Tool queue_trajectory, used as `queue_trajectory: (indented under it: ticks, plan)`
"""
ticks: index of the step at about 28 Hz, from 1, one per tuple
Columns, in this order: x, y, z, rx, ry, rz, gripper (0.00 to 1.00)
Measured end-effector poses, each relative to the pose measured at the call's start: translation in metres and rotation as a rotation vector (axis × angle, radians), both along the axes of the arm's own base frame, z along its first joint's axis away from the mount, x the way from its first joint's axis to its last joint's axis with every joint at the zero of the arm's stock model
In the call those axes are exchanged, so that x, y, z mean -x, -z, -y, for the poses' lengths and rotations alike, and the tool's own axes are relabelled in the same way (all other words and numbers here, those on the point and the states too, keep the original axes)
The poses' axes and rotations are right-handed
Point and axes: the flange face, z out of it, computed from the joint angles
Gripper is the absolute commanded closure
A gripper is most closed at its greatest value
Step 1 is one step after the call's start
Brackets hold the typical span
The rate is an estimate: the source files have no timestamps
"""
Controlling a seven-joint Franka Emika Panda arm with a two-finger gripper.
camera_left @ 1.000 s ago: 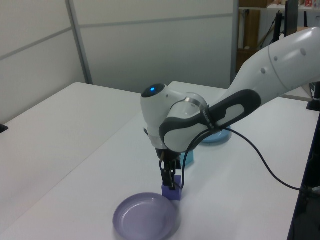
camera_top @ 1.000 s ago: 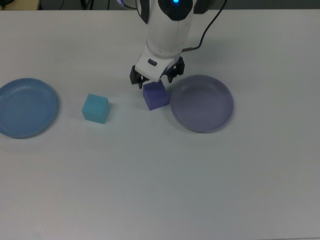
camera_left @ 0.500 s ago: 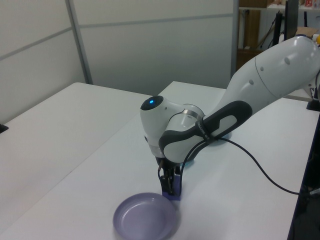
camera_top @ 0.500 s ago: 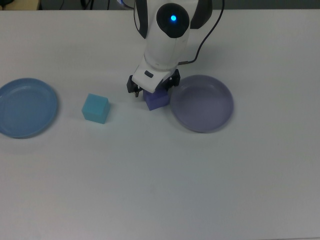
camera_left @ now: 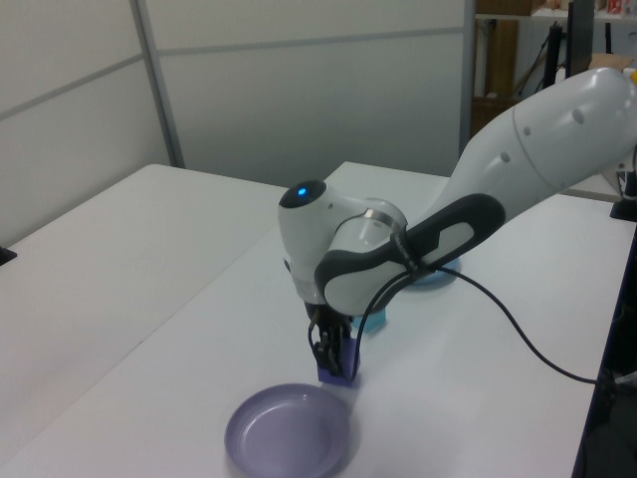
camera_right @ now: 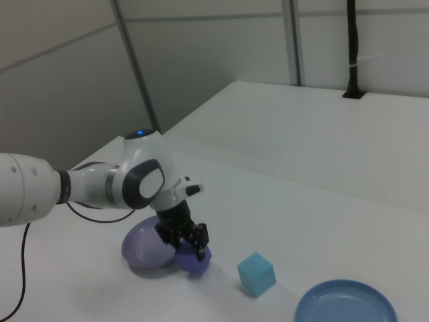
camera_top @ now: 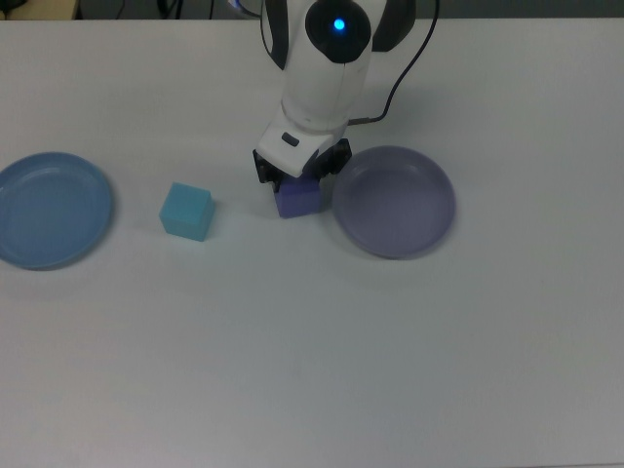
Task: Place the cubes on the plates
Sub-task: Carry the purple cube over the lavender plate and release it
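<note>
The purple cube point(camera_top: 297, 200) point(camera_left: 336, 371) point(camera_right: 195, 261) is held just above the white table just left of the lavender plate point(camera_top: 395, 200) point(camera_left: 289, 433) point(camera_right: 139, 249) in the top view. My gripper point(camera_top: 297, 175) point(camera_left: 333, 354) point(camera_right: 185, 239) points down over it, fingers closed against its sides. The cyan cube point(camera_top: 186, 211) point(camera_right: 255, 274) sits alone farther to the top view's left. Beyond it, near the top view's left edge, lies the light blue plate point(camera_top: 49, 210) point(camera_right: 345, 305) with nothing on it.
A black cable point(camera_top: 405, 58) trails from the arm toward the table's far edge. The white arm body point(camera_top: 327, 68) looms over the area behind the purple cube.
The fingers have drawn in onto the purple cube. The cube has shifted slightly to the top view's left and turned square to the gripper. Cyan cube and both plates are unmoved.
</note>
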Motion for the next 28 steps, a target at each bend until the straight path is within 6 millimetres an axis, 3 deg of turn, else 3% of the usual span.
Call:
queue_trajectory:
  ticks: [6, 11, 14, 15, 16, 19, 20, 24, 28]
  plan:
    - [0.004, -0.044, -0.007, -0.014, -0.007, 0.047, 0.92]
    - [0.009, -0.054, -0.050, -0.035, 0.003, 0.075, 0.91]
    - [0.012, -0.049, -0.086, -0.047, 0.007, 0.075, 0.83]
    - [0.012, -0.045, -0.095, -0.049, 0.007, 0.072, 0.77]
    - [0.012, -0.041, -0.102, -0.050, 0.006, 0.069, 0.55]
    - [0.009, -0.027, -0.118, -0.052, -0.004, 0.058, 0.18]
    - [0.007, -0.022, -0.120, -0.053, -0.006, 0.056, 0.00]
    - [0.000, -0.003, -0.124, -0.043, -0.018, 0.053, 0.00]
    - [-0.005, -0.004, -0.122, -0.031, -0.022, 0.061, 0.00]
